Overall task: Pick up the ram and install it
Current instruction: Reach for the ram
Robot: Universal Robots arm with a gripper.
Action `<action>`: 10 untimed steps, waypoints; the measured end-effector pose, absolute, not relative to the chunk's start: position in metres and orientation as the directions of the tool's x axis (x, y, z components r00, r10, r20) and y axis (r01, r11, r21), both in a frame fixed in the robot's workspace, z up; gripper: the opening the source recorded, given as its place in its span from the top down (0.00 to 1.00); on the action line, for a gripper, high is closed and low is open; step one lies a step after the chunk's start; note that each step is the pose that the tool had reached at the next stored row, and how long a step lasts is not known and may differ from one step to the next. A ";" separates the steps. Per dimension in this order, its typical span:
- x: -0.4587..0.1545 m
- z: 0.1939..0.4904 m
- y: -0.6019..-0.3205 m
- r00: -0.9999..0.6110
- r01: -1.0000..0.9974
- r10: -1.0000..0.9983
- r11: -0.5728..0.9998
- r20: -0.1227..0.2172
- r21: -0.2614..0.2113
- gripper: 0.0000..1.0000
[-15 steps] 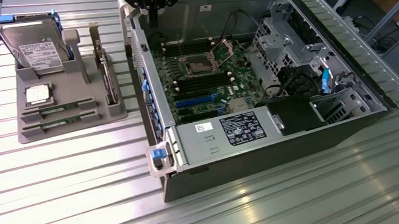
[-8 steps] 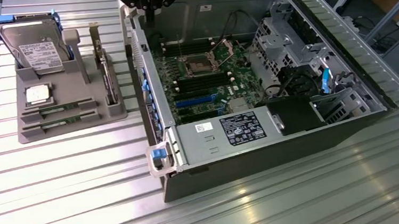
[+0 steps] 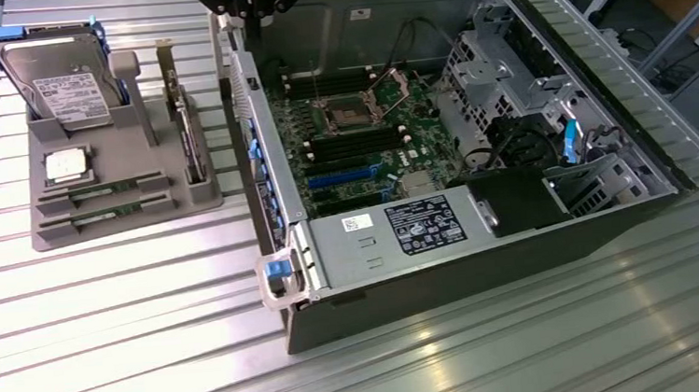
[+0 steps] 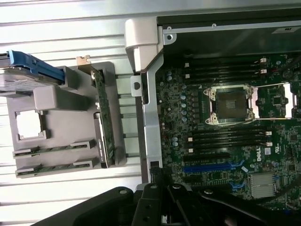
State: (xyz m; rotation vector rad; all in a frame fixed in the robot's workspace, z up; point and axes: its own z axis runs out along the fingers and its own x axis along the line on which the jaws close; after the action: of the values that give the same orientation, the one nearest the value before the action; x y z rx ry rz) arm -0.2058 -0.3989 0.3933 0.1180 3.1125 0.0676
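Pickup has not happened: the ram [image 3: 102, 189] lies with a second stick in the grey holder [image 3: 200, 203] on the surface, just beside the open computer case [image 3: 456, 281]. The motherboard's memory slots [image 4: 228, 136] look empty. The tool [image 4: 174, 200] hangs over the case edge beside the holder, clenched on nothing, well apart from the ram.
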 end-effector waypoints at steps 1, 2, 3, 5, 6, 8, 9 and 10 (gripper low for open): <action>-0.206 0.393 -0.399 -0.997 0.075 0.076 0.996 -0.024 0.044 0.90; -0.207 0.393 -0.399 -0.997 0.075 0.076 0.996 -0.024 0.044 0.90; -0.208 0.393 -0.399 -0.997 0.075 0.076 0.996 -0.024 0.044 0.90; -0.210 0.393 -0.399 -0.997 0.075 0.076 0.996 -0.024 0.044 0.90; -0.210 0.393 -0.399 -0.997 0.075 0.076 0.996 -0.024 0.044 0.90; -0.212 0.393 -0.399 -0.997 0.075 0.076 0.996 -0.024 0.044 0.90; -0.213 0.393 -0.399 -0.997 0.075 0.076 0.996 -0.024 0.044 0.90; -0.213 0.393 -0.399 -0.997 0.075 0.076 0.996 -0.024 0.044 0.90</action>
State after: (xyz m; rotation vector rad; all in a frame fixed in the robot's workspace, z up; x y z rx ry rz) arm -0.2134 -0.3989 0.3933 0.1179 3.1125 0.0677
